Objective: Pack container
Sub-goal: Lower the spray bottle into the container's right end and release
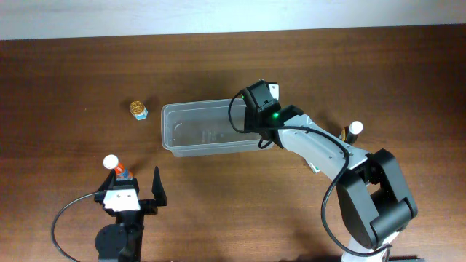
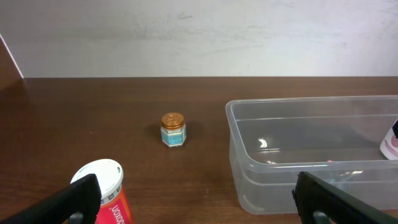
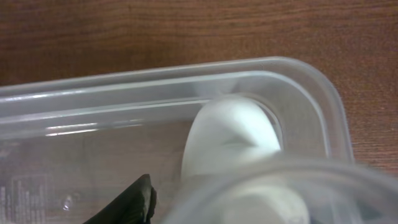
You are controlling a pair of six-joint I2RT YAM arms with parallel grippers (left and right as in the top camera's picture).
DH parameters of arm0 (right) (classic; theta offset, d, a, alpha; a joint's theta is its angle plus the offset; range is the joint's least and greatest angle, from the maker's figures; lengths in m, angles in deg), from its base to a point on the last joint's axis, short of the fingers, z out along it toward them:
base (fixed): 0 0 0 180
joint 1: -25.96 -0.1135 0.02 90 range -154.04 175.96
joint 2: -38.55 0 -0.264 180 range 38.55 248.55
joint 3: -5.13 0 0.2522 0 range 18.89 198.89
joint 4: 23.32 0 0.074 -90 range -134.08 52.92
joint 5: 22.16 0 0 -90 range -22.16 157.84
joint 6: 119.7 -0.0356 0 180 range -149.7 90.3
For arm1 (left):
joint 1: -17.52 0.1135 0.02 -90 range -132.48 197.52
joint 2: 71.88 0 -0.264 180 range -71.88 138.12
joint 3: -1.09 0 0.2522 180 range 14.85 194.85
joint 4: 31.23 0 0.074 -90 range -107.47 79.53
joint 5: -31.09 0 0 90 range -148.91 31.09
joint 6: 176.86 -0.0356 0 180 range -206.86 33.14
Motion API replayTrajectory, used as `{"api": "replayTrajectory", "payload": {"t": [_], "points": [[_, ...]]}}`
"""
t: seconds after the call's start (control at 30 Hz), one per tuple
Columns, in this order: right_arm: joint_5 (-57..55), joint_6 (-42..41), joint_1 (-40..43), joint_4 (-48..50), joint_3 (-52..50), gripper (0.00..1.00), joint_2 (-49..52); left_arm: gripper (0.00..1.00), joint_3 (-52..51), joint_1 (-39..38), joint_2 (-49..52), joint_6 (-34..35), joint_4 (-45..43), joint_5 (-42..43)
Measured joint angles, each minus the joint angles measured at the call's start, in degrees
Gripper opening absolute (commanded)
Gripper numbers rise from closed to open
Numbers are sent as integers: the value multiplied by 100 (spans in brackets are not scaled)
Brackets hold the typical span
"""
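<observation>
As my right hand [image 1: 253, 120], whose grip I cannot tell, hangs over the right end of the clear tub [image 1: 166, 125] on the middle of the surface [image 1: 73, 73], a white item [image 3: 233, 134] inside, I should release low, then lift straight; left hand [image 1: 133, 188] spread wide.

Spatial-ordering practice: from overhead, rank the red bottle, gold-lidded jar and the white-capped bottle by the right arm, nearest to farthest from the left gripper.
1. Red bottle, beside the left gripper.
2. Gold-lidded jar, left of the container.
3. White-capped bottle, far right.
</observation>
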Motion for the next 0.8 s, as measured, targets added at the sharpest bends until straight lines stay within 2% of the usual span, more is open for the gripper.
{"api": "replayTrajectory", "payload": {"t": [0.3,0.8], "points": [[0,70,0,0,66,51,-2,99,0,-2,0,0,0,0],[-13,387,2,-979,1102,53,-417,99,0,0,0,0,0,0]]}}
